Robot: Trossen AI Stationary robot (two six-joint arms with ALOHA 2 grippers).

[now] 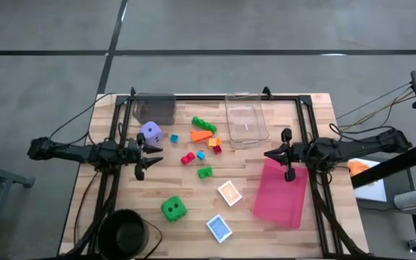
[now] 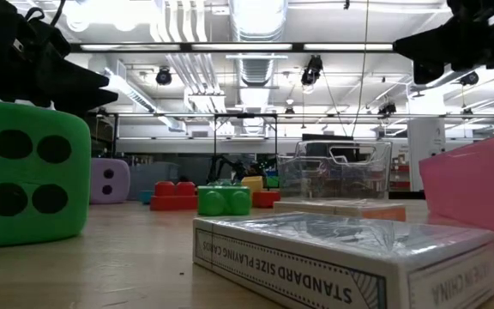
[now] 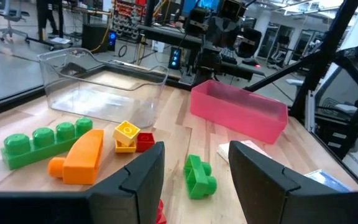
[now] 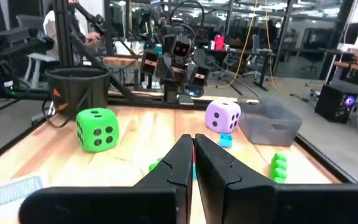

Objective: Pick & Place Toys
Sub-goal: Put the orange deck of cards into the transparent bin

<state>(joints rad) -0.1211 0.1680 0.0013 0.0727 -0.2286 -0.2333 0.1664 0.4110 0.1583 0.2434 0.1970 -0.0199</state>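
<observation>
Toys lie spread over the wooden table. A purple die (image 1: 150,132) and a green die (image 1: 172,208) rest on their bottom faces. Small bricks lie in the middle: a long green one (image 1: 204,124), orange (image 1: 201,135), yellow (image 1: 214,142), red (image 1: 188,158) and green (image 1: 205,172). An orange-white packet (image 1: 230,193) and a blue-white packet (image 1: 219,227) lie flat toward the near edge. My left gripper (image 1: 154,155) hovers level beside the purple die, open and empty (image 3: 196,149). My right gripper (image 1: 269,154) hovers level above the pink tray's far end, shut and empty (image 4: 193,140).
A pink tray (image 1: 282,191) lies at the right and a clear plastic box (image 1: 246,119) at the far middle. A grey box (image 1: 155,110) stands at the far left and a black round bucket (image 1: 126,231) at the near left corner. Black frame rails run along both sides.
</observation>
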